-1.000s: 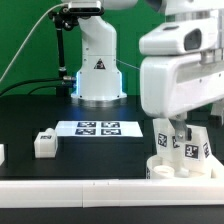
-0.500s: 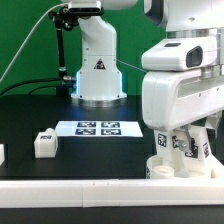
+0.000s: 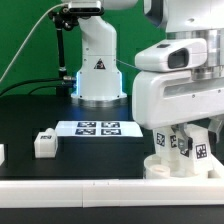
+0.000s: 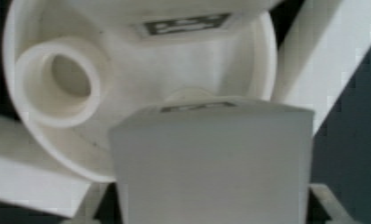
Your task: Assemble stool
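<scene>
1. A black worktop [image 3: 20, 125] is edged in front by a long white border bar [image 3: 70, 188].
2. At the exterior view's right, the hand [image 3: 183, 150], largely masked by the arm's white casing, pinches a blocky white leg [image 4: 208, 150] just over the round plastic seat [image 4: 164, 70]; their tags blur, unreadable.
3. A loose leg [image 3: 43, 143] stands well apart.
4. The marker board [image 3: 98, 128] lies flat behind.
5. The robot base [image 3: 97, 70] bears a small triangle mark, against a green backdrop [image 3: 25, 40].

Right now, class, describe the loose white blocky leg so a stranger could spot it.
Find the black table, then the flat white marker board on it. Off the board's end on the exterior view's left sits the white blocky plastic leg, tag on top, far from the round white seat beneath the arm.
</scene>
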Controlling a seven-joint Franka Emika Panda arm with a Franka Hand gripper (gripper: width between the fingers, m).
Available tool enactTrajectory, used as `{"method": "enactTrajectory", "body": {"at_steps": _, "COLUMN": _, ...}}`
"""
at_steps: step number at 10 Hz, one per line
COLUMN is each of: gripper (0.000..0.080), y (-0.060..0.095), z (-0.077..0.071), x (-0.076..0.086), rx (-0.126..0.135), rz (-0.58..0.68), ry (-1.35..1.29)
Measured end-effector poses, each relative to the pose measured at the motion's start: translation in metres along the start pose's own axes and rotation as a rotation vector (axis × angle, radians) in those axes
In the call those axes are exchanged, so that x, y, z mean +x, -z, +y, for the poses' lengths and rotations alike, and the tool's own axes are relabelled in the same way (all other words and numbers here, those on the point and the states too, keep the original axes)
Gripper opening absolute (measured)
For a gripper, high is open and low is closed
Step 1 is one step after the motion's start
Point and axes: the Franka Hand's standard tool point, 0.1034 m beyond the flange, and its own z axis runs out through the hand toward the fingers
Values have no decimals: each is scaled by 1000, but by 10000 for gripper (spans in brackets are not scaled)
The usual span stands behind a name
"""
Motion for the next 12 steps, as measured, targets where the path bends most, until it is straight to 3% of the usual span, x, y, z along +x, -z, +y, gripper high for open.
{"method": "enactTrajectory", "body": {"at_steps": 5, "gripper": 337, "y": -1, "z": 1, "x": 1, "rx": -9, "rz": 7, "ry": -642}}
{"method": "enactTrajectory", "body": {"at_steps": 8, "gripper": 337, "y": 0, "z": 5, "x": -2, "rx": 52, "rz": -12, "ry": -1096}}
{"method": "enactTrajectory", "body": {"at_steps": 12, "gripper": 337, "y": -1, "z": 5, "x": -2, "rx": 55, "rz": -21, "ry": -1362}}
